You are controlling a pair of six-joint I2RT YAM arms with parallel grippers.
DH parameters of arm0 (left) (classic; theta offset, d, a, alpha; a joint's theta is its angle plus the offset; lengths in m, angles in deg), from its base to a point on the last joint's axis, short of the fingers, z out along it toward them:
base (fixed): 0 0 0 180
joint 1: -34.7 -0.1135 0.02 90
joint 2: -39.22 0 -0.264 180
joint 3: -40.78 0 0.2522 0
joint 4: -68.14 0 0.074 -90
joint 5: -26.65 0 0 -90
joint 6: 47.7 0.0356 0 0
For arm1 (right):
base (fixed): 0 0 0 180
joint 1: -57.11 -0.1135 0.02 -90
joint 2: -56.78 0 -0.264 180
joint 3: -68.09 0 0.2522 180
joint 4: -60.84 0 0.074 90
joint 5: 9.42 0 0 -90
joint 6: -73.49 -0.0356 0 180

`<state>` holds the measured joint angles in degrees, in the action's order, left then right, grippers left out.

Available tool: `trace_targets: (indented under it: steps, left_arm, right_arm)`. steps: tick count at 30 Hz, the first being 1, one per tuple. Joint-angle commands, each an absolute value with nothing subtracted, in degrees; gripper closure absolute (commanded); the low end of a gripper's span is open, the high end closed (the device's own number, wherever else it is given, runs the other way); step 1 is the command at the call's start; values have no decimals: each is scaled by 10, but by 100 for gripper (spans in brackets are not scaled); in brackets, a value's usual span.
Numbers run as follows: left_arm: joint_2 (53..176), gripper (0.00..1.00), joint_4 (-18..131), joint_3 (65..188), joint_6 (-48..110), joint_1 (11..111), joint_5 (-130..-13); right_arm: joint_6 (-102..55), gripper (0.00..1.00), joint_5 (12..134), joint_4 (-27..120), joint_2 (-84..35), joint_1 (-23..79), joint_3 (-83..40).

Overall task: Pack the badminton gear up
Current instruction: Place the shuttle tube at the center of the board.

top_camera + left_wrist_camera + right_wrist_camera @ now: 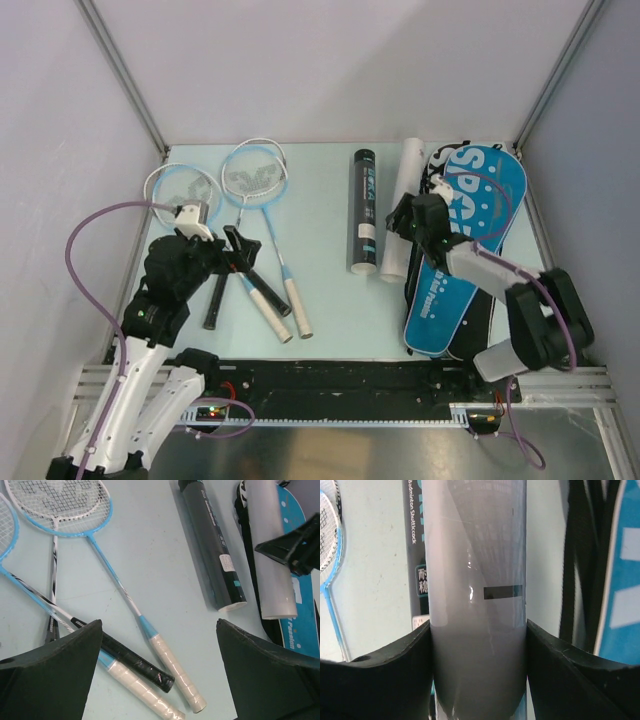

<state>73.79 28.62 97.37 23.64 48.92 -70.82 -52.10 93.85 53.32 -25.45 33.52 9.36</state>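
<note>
the white round tube (477,580) is seen as smooth, with a faint gloss. a gloss is seen also on the long black tube (212,545). the white racket handle (177,672) is wrapped in ribbed, matt tape.

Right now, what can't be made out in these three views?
Black tube contents: opaque wall, every view.
White tube ends: right wrist view, cut off by top and bottom edges.
Racket shafts crossing: top view, left fingers cover it.
Blue bag middle: top view, right arm covers it.

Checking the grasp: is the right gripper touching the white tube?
Touching. Right wrist view shows the right gripper pressing both fingers flush against the white tube, no gap.
</note>
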Motion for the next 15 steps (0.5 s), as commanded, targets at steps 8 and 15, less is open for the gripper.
trace_targets:
  steps: [8, 15]
  left_arm:
    - [730, 0, 299, 984, 261, 485, -673]
    - [751, 0, 285, 989, 256, 478, -659]
  right_arm:
    - [-457, 49, 904, 556, -471, 343, -99]
    - [-409, 19, 899, 540, -521, 345, -156]
